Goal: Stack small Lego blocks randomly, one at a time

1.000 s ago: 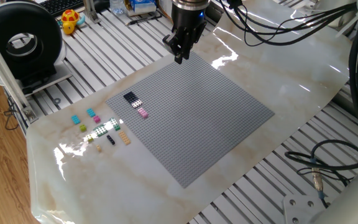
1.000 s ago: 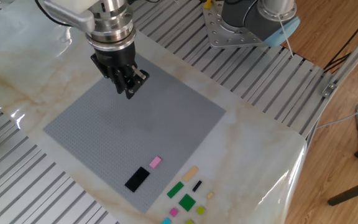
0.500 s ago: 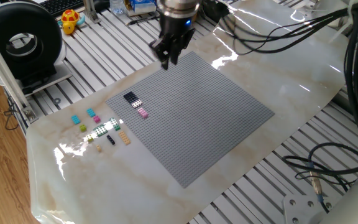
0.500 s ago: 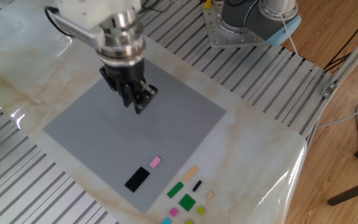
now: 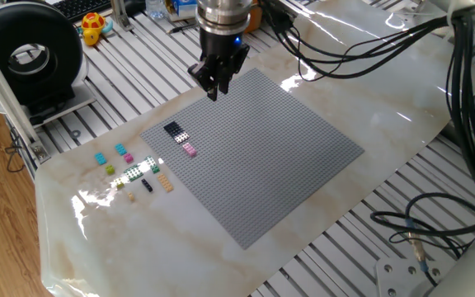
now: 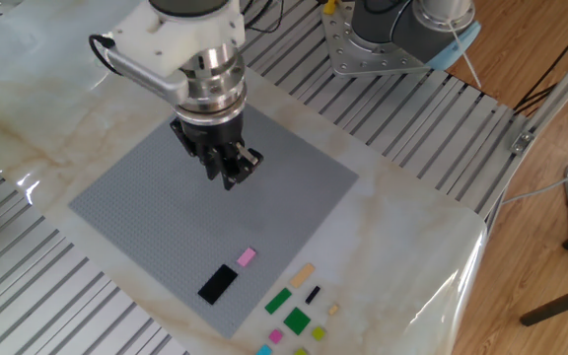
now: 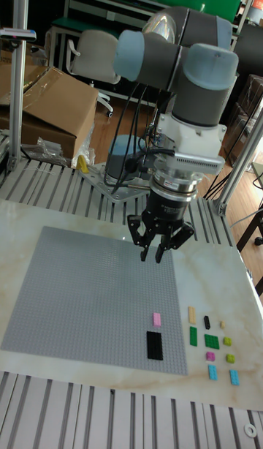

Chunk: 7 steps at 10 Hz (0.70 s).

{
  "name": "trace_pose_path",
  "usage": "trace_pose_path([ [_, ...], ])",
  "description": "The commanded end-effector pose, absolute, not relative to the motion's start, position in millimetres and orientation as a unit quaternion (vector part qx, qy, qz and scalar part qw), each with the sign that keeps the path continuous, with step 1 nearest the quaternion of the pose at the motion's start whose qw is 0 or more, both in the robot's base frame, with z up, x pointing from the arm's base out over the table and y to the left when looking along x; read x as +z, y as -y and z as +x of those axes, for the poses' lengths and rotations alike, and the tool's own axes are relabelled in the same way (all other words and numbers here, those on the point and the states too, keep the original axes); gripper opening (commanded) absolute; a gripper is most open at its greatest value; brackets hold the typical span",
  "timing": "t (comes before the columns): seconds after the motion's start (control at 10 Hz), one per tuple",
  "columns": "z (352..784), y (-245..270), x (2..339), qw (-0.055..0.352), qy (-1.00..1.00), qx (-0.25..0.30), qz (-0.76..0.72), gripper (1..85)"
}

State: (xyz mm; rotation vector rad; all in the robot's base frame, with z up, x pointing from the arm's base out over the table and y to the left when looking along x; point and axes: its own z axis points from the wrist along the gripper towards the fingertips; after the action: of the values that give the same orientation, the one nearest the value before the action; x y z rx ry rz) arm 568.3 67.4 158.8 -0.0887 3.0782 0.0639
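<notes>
Approach step judged. Gripper is held above the baseplate, jaws spread, nothing gripped. Blocks are seen well apart, beyond the fingertips; reach and descent needed next.

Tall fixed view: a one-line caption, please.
Empty gripper hovers above large grey studded baseplate, away from small pink Lego block.

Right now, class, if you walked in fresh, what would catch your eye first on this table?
First, the large grey studded baseplate filling the middle of the pale marbled tabletop. Next, the black two-finger gripper hanging above the plate, holding nothing. Then the small pink Lego brick beside a flat black brick near one plate edge, with tiny coloured bricks scattered just off it.
</notes>
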Motion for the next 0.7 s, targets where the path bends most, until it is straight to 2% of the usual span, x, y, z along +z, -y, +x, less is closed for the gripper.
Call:
trace_pose_path([
  [0.0, 589.1, -108.8, 135.8, 0.048, -0.998, 0.038, 0.006, 34.0],
  [0.1, 592.2, -117.4, 132.1, 0.050, -0.998, 0.043, 0.015, 35.7],
  [0.5, 574.2, -113.1, 130.6, 0.016, -0.999, 0.033, -0.006, 35.0],
  [0.6, 569.8, -119.5, 131.0, 0.013, -0.998, 0.054, 0.007, 35.3],
])
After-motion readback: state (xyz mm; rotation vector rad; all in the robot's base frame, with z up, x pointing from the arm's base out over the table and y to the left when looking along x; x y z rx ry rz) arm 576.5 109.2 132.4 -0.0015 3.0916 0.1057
